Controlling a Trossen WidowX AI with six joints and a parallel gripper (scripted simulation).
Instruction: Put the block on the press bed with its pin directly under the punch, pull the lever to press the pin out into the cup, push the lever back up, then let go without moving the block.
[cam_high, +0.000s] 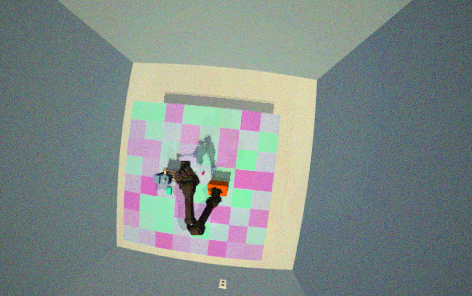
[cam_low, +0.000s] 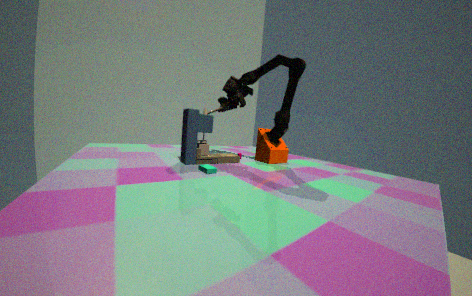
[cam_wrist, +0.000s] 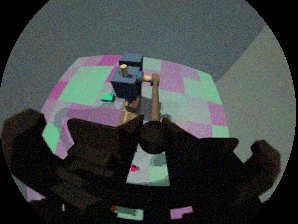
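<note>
- tan block (cam_low: 202, 149) (cam_wrist: 132, 105) being held up by press bed, seemingly under punch
- brown rod lever (cam_high: 170, 172) (cam_low: 213, 111) (cam_wrist: 155, 102) being grasped by claw (cam_high: 176, 173) (cam_low: 220, 108) (cam_wrist: 152, 119)
- pin ejection not being shown; lever return, release still pending

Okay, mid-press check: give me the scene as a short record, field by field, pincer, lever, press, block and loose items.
pincer: closed on the lever's end
lever: reaches from the press head toward the arm
press: upright, dark blue-gray
block: on the press bed, below the punch
pin: too small to tell
green piece: on the table beside the press
red item: between press and orange base
</note>
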